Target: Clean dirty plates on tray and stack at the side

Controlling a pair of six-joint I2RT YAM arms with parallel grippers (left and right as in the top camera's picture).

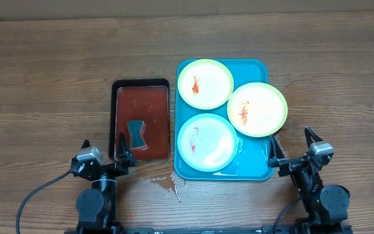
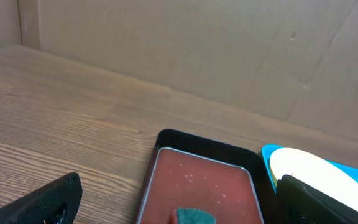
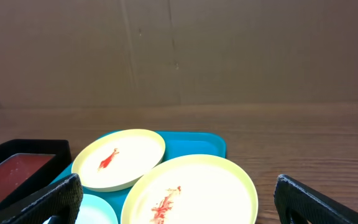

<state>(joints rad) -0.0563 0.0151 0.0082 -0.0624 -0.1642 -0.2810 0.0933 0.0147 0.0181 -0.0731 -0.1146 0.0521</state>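
The left claw [image 1: 104,144] and right claw [image 1: 289,140] are waiting wide open and empty at the near bench [image 1: 44,78] edge. Three smeared plates [image 1: 204,84] are lying on the turquoise tray [image 1: 255,170]. Advisably, the left claw is yet to grip the sponge [image 1: 136,133] in the black tray [image 1: 117,117] squarely before wiping.
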